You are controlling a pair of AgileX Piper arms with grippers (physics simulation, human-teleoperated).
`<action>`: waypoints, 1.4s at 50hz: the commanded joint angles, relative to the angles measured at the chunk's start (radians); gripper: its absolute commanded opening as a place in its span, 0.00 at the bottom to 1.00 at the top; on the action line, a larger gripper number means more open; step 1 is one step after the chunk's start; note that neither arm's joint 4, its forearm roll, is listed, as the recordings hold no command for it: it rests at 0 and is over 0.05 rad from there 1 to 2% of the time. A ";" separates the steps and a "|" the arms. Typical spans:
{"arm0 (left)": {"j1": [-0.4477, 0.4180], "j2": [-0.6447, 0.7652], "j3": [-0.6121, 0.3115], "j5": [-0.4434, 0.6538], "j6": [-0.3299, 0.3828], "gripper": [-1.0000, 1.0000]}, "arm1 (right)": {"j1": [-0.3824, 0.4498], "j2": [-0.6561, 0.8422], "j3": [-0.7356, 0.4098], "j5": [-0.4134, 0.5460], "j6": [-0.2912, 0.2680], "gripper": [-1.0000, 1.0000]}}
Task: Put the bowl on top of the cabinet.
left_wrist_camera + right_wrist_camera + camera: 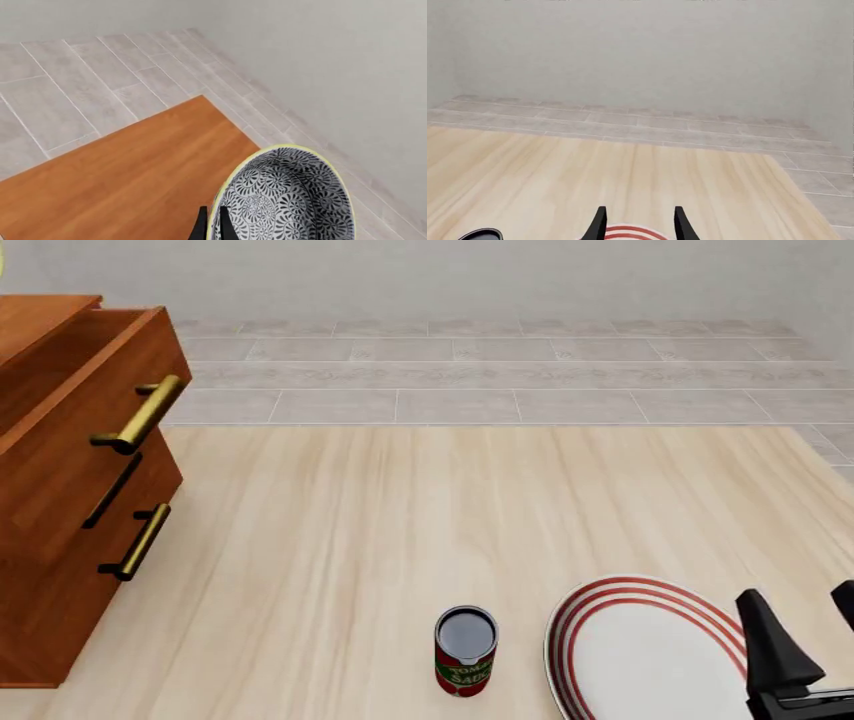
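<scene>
Your left gripper [212, 225] pinches the bowl [287, 200] rim above the cabinet [127, 185] top; your right gripper [639, 225], at 5 o'clock, gapes empty

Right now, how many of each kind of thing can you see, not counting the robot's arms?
Bowl: 1
Cabinet: 1
Plate: 1
Can: 1
Total: 4

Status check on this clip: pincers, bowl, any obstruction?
Left pincer shut on the swirl-patterned blue-grey ceramic bowl, above the reddish-brown wooden cabinet. Right pincer open, empty. No obstruction visible.
</scene>
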 commanded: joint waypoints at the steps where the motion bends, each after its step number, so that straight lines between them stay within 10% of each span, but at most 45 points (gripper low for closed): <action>1: 0.015 0.042 -0.017 -0.017 0.008 0.00 | -0.002 0.000 -0.007 0.002 -0.003 1.00; 57: 0.033 0.190 0.016 -0.114 0.071 0.00 | 0.003 0.000 -0.008 0.001 -0.016 1.00; 58: 0.031 0.185 0.011 -0.114 0.101 1.00 | 0.003 0.000 -0.007 0.001 -0.017 1.00; 70: 0.043 0.159 0.009 -0.105 0.103 1.00 | 0.008 0.000 -0.009 0.002 -0.021 1.00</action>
